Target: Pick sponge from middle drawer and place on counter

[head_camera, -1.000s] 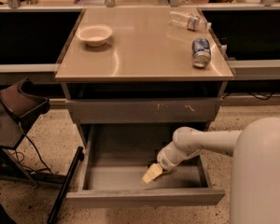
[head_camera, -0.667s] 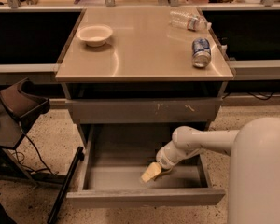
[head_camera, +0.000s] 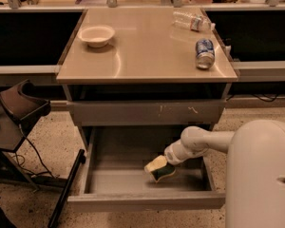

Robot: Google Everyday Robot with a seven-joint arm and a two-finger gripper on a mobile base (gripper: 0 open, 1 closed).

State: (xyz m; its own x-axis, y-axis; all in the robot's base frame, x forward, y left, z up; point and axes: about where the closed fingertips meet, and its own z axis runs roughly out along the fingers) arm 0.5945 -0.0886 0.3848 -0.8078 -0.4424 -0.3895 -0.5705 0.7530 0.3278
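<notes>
One sponge [head_camera: 164, 173] sits in the open middle drawer [head_camera: 147, 201] with the gripper [head_camera: 156, 166] right against it; whether it grips, I cannot tell. The counter [head_camera: 147, 51] holds three things: one bowl [head_camera: 96, 34], one can [head_camera: 204, 53], one bottle [head_camera: 192, 21].

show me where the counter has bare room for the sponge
Bare room: middle and front of the counter, between the bowl and soda can. Crowded: back right, by the bottle. The gripper is down in the middle drawer at the sponge.

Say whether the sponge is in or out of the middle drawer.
In. The sponge is within the walls of the open middle drawer, the gripper right at it.
</notes>
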